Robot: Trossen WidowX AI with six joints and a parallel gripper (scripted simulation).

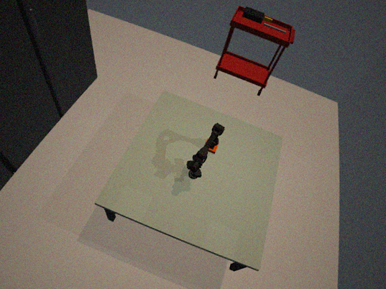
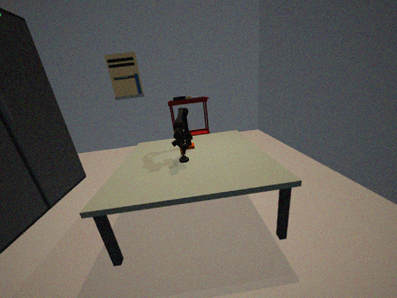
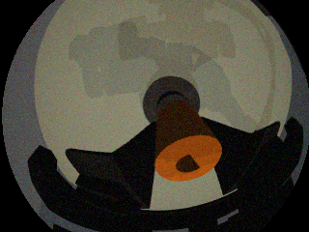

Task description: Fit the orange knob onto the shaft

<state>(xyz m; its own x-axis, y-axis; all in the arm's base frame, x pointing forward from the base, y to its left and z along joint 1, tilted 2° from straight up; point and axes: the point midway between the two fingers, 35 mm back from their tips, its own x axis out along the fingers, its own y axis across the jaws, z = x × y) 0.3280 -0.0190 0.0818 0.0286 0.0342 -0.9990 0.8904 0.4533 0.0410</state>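
Observation:
The orange knob (image 3: pixel 185 145) is held between the fingers of my gripper (image 3: pixel 178 124) (image 2: pixel 183 151), which is shut on it. In the wrist view its bright end faces the camera and shows a dark hole with a straight-edged side. Its far end overlaps the round dark pedestal (image 3: pixel 154 99) (image 2: pixel 183 159) (image 1: pixel 192 176). In the exterior view the knob stands just over the pedestal, roughly upright. The shaft is hidden, and I cannot tell whether it is inside the hole. The arm hides the knob in the top view.
An orange block-like piece (image 1: pixel 212 150) (image 2: pixel 191 146) lies on the table (image 1: pixel 237 202) (image 2: pixel 228 173), beside the arm. The arm casts shadows to its left. A red cart (image 1: pixel 243 69) (image 2: pixel 200 131) stands behind the table, and a dark cabinet (image 1: pixel 19 75) (image 2: pixel 16 121) at the left.

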